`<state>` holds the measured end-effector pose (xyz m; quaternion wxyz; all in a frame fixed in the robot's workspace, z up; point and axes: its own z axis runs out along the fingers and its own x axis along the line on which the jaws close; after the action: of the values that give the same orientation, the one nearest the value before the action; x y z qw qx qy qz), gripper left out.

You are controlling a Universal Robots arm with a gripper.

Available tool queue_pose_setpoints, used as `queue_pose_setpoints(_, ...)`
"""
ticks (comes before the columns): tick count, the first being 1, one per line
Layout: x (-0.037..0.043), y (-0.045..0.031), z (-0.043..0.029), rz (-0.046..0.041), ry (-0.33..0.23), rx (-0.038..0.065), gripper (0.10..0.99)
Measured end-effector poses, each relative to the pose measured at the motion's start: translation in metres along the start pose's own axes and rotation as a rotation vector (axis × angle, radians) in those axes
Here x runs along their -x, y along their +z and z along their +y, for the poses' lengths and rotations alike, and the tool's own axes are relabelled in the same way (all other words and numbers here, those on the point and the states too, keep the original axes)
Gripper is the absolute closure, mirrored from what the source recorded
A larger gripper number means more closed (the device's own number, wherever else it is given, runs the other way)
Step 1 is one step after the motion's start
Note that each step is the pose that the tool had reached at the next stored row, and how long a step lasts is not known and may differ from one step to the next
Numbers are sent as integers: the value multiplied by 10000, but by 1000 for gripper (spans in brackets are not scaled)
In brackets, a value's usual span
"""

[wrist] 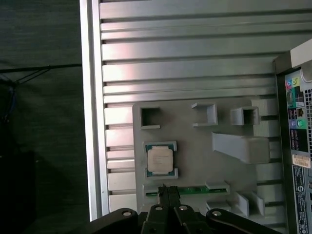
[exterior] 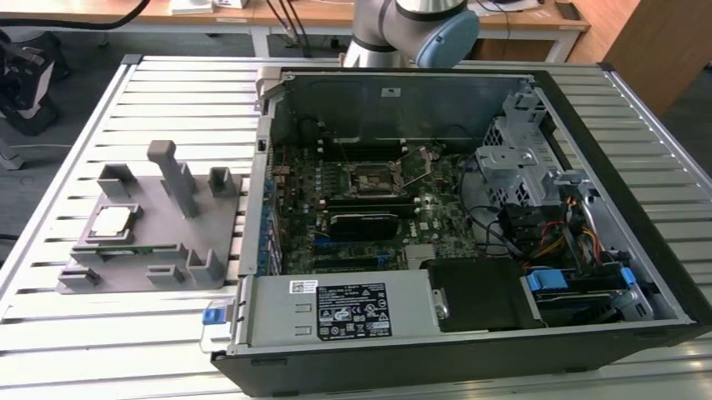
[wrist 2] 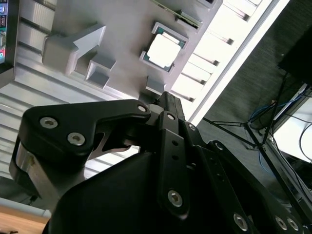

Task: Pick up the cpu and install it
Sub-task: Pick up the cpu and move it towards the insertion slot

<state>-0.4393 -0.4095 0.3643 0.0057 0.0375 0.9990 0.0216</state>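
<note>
The slatted bench [exterior: 167,92] carries an open computer case [exterior: 623,275], which sits just beside the grey holder [exterior: 212,237] on the exterior view's right. The black socket [exterior: 375,177] inside the case is well apart from the holder. In the first wrist view the claw [wrist: 168,189] hangs above the holder, pinched closed and empty, over the green memory strip [wrist: 195,191]. The cpu [wrist: 159,159] lies flat in its framed seat on the holder, near the strip. Lowered this way, the closed tips would likely hit the strip or the seat frame instead of straddling the chip.
</note>
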Motion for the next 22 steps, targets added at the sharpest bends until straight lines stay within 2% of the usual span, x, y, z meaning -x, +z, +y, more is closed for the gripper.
queue_pose_setpoints(11,4,185,-21,280,9,-19,973)
queue_pose_setpoints(18,4,277,-25,375,13,-27,973)
queue_pose_setpoints(22,4,347,-35,522,19,-37,965)
